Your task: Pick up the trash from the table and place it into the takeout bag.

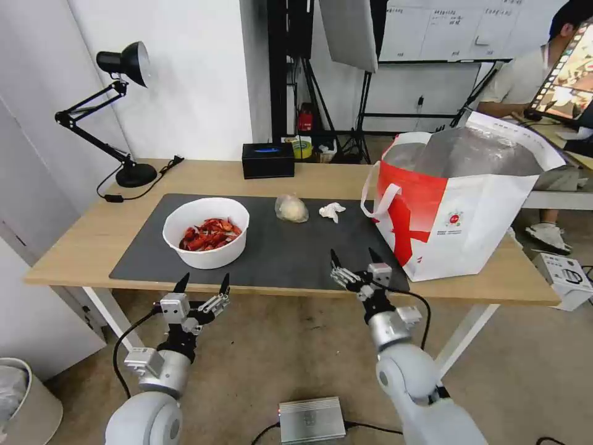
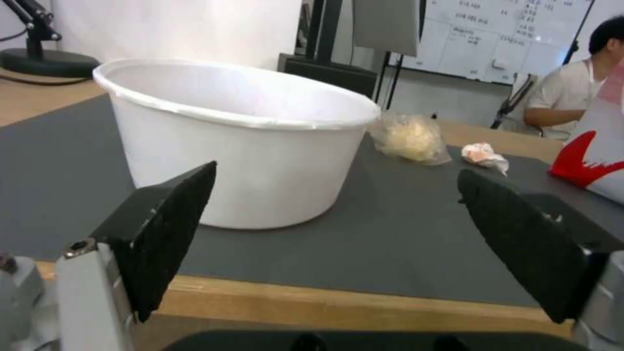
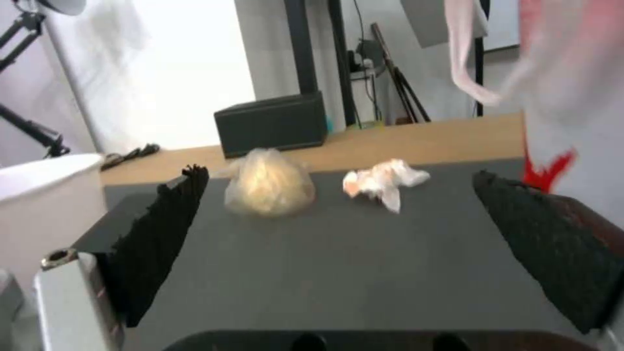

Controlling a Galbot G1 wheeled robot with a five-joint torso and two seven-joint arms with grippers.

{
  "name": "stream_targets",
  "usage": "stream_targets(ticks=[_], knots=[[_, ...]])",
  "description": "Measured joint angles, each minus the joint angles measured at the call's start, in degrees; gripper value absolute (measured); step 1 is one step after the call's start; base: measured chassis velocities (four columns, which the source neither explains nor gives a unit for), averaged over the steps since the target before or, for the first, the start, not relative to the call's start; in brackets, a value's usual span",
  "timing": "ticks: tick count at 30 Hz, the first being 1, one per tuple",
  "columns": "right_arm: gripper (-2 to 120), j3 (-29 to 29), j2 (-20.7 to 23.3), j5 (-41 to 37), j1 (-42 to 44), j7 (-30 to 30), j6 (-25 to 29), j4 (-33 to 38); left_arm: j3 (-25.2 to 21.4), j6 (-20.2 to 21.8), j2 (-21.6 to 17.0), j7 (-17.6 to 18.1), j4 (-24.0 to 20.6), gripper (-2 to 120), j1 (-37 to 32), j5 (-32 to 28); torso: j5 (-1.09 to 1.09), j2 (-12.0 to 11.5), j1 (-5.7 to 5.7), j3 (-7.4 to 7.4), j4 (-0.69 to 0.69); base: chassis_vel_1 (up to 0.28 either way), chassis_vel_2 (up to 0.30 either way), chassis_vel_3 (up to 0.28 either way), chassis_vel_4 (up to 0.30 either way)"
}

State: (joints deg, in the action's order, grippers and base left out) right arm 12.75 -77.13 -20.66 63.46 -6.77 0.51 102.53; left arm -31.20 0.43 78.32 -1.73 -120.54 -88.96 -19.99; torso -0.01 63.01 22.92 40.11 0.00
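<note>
The trash lies on the table's dark mat (image 1: 278,253). A white bowl of red crayfish shells (image 1: 206,232) (image 2: 241,141) sits at the mat's left. A small clear bag with a pale lump (image 1: 291,209) (image 3: 268,183) (image 2: 409,138) and a crumpled tissue (image 1: 332,211) (image 3: 383,181) (image 2: 484,156) lie mid-mat. The red-and-white takeout bag (image 1: 460,204) (image 3: 565,92) stands open on the right. My left gripper (image 1: 202,284) (image 2: 331,219) hovers open at the table's near edge, just in front of the bowl. Open too, my right gripper (image 1: 355,256) (image 3: 338,229) hangs over the mat's near edge, facing the clear bag and tissue.
A black tissue box (image 1: 267,160) and a black desk lamp (image 1: 126,111) stand along the far side of the table (image 1: 80,241). The takeout bag's white strap handle (image 1: 380,198) hangs toward the mat. A person sits behind the bag at another desk.
</note>
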Motion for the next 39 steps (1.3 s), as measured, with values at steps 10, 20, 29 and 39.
stream_targets(ticks=[10, 20, 29, 39], knots=[[100, -3.1, -0.6, -3.1, -11.4, -3.0, -1.7, -10.0, -0.1, -0.4, 0.0, -0.6, 1.2, 100, 0.3, -0.1, 0.0, 0.0, 0.0, 0.0, 0.0, 0.0, 0.0, 0.0, 0.0], [100, -6.4, -1.5, -5.1, -20.4, -6.9, -3.5, -18.6, -0.8, -1.0, 0.1, -1.0, 2.6, 100, 0.6, -1.1, 0.0, 0.0, 0.01, 0.0, 0.0, 0.0, 0.0, 0.0, 0.0], [100, -11.2, -0.7, -8.8, -27.7, -10.9, -4.0, -24.8, -1.1, -2.1, 0.5, -1.5, 4.3, 100, 0.9, -1.4, 0.0, 0.0, 0.0, 0.0, 0.0, 0.0, 0.0, 0.0, 0.0], [100, -15.3, -1.3, -12.2, -34.0, -14.5, -5.9, -30.5, -1.1, -2.1, 0.4, -1.6, 4.4, 100, 1.6, -1.9, 0.0, 0.0, 0.0, 0.0, 0.0, 0.0, 0.0, 0.0, 0.0]])
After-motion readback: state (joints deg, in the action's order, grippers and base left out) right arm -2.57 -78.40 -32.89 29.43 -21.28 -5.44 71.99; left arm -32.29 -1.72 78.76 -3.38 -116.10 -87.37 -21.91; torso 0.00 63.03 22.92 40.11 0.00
